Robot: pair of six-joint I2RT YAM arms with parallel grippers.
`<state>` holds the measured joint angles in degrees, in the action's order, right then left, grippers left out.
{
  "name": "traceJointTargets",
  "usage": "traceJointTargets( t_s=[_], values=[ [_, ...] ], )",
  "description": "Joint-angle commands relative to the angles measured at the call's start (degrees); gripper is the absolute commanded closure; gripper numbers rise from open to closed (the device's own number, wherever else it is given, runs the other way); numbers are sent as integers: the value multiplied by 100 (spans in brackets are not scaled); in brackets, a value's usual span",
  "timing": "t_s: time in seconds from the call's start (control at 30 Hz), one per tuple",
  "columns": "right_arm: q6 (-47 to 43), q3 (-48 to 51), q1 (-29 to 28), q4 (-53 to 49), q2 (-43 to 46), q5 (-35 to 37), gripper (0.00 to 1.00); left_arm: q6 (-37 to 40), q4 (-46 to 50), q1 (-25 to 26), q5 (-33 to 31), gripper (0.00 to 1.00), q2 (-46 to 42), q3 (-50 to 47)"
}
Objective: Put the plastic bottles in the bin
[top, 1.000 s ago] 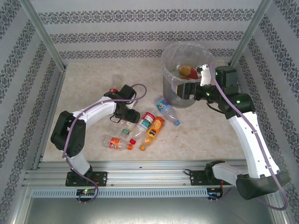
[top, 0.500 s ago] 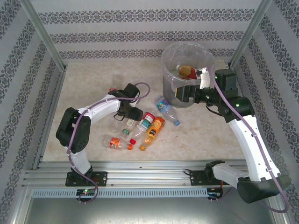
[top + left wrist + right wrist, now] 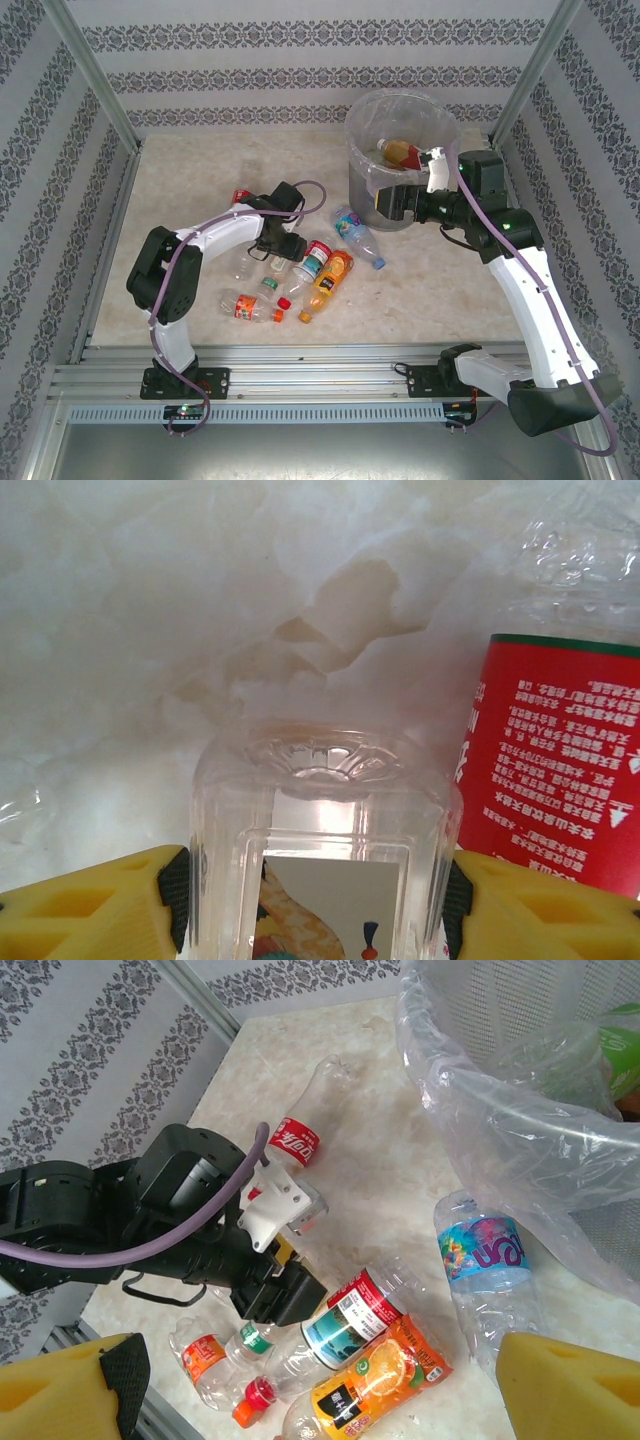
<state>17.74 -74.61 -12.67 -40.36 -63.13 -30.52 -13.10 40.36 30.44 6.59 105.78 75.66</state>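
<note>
Down on the marble table (image 3: 190, 170), left of the bin (image 3: 362, 190), the left gripper (image 3: 315, 895) is pinching a clear bottle (image 3: 320, 820) across its body, black pads pressing both sides, while the right gripper (image 3: 315, 1365) is hanging by the bin, jaws gaping around nothing. Trouble looks to be looming: the thin, slick wall may buckle or squirt free on the lift, and the red-labelled bottle (image 3: 560, 770) just beside it could get knocked rolling. That clear bottle is lying with its long axis running square to the fingers, base pointing away from the wrist.
</note>
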Motion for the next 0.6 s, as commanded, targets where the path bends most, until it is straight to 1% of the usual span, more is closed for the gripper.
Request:
traceJointTargets(
  t_s=[0.0, 0.23, 0.3, 0.37, 0.5, 0.57],
  values=[
    [37, 69, -78, 116, 110, 15, 10, 4, 238, 79, -167, 32, 153, 160],
    [37, 113, -78, 87, 180, 40, 10, -28, 204, 77, -95, 30, 311, 187],
    [44, 137, -78, 102, 203, 29, 10, -44, 185, 81, -95, 35, 290, 195],
    [99, 213, -78, 204, 255, -28, 10, -100, 190, 79, -96, 37, 219, 227],
    [392, 580, -77, 693, 345, -493, 11, -236, 217, 60, -90, 42, -79, 431],
    [574, 805, -85, 1004, 399, -743, 11, -379, 219, -4, 40, 44, -255, 572]
  ],
)
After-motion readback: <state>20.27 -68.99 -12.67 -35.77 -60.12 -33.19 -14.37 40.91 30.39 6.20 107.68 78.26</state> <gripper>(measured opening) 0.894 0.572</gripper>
